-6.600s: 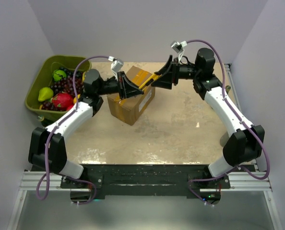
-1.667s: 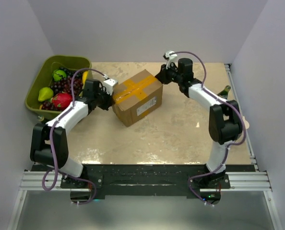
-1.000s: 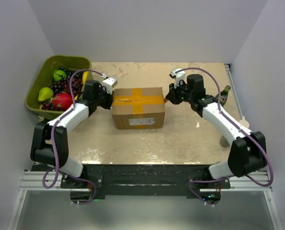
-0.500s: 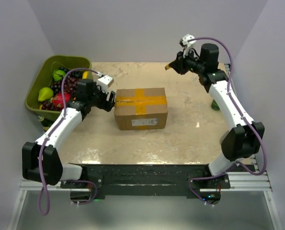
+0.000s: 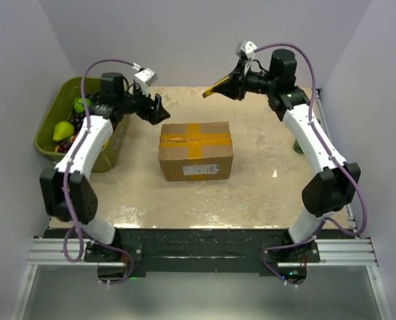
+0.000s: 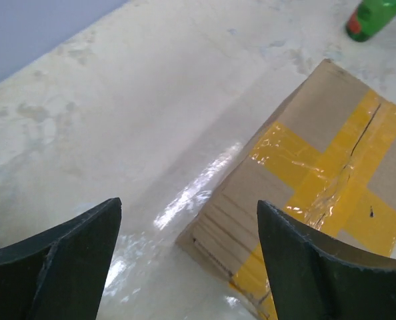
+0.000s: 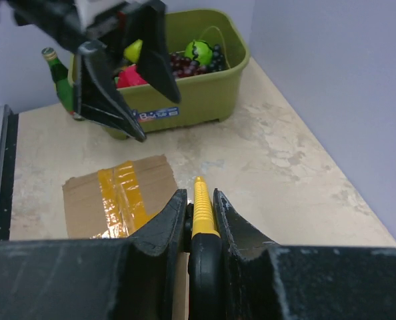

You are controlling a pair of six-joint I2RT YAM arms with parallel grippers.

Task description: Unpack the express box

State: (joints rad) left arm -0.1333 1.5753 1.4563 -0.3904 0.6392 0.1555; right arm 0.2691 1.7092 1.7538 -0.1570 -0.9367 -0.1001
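**Left hand off the box, cutter in the right**

Finds the express box (image 5: 196,150) near the middle of the worktop (image 5: 265,193), square to its edges. Holds the spot it had half a second back, no longer skewed as it was before that. Shows yellow tape (image 5: 197,139) crossing the closed top flaps, with a dark split along one strip in the left wrist view, and a white label (image 5: 199,171) on the near side.

Places the left hand (image 5: 157,110) up and back toward the far left corner, apart from the box; half a second ago had it low against the box's left end. Shows its fingers (image 6: 65,260) spread wide with nothing between them.

Puts the right hand (image 5: 226,87) high over the far edge, shifted a little leftward since then. Has it clamped tight on a yellow and black box cutter (image 7: 201,200), tip pointing leftward.

Leaves the olive-green bin (image 5: 111,147) of fruit at the far left corner and a green bottle (image 5: 298,144) at the right edge, both well apart from the box.
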